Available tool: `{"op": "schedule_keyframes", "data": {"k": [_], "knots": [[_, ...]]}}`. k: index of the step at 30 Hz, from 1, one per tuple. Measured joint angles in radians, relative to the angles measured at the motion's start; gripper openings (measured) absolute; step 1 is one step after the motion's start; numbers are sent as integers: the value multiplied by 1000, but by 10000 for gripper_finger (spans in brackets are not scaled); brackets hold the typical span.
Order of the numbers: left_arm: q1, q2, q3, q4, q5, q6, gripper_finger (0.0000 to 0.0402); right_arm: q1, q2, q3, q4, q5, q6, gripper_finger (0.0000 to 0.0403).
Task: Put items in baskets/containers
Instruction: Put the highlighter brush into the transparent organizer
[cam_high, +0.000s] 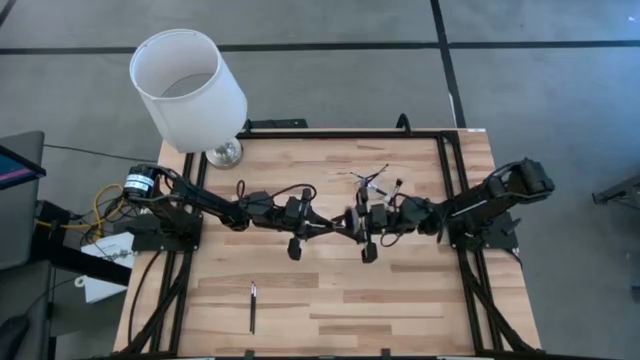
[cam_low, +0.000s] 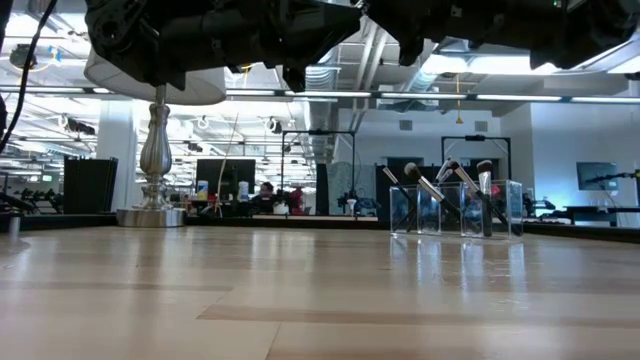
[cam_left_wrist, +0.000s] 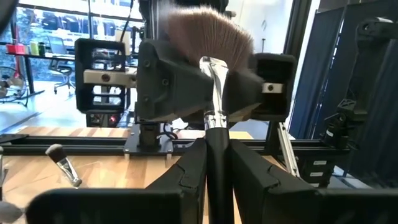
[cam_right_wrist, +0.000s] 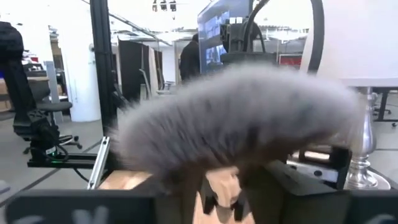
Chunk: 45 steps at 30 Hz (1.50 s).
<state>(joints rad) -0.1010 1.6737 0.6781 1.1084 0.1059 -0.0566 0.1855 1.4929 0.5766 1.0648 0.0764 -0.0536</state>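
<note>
A makeup brush (cam_left_wrist: 214, 87) with a black handle, a silver ferrule and a wide fluffy head lies roughly level in my left gripper (cam_left_wrist: 216, 149), above the middle of the table (cam_high: 340, 224). My right gripper (cam_high: 364, 222) faces it from the table's right, right up against it. The brush's head (cam_right_wrist: 242, 118) fills the right wrist view. Whether that gripper touches the brush, I cannot tell. The clear container (cam_low: 455, 210) stands on the table at the far right of centre (cam_high: 378, 185), with several brushes leaning in it. My left gripper pinches the brush's black handle (cam_left_wrist: 215, 142) between its two fingers, just behind the silver ferrule. The fingers come level from the table's left and lie along the handle. The brush is held lengthwise, head to the right, lifted clear of the table.
A white-shaded lamp (cam_high: 188, 85) stands at the table's far left corner on a silver base (cam_low: 152, 170). One slim brush (cam_high: 252, 305) lies flat near the table's front edge, left of centre. A black frame rail runs round the table's far and side edges.
</note>
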Motion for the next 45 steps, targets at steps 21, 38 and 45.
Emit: {"op": "schedule_keyframes", "data": {"k": [21, 38, 45], "knots": [[-3, 0, -1, -35, -26, -7, 103, -10, -11, -1, -63, 87, 2, 50], [-15, 0, -167, -152, -374, -165, 158, 67, -421, -1, -927, 983, 186, 49], [-19, 0, -187, -151, -376, -169, 152, -41, -409, -1, -1122, 933, 480, 58]]}}
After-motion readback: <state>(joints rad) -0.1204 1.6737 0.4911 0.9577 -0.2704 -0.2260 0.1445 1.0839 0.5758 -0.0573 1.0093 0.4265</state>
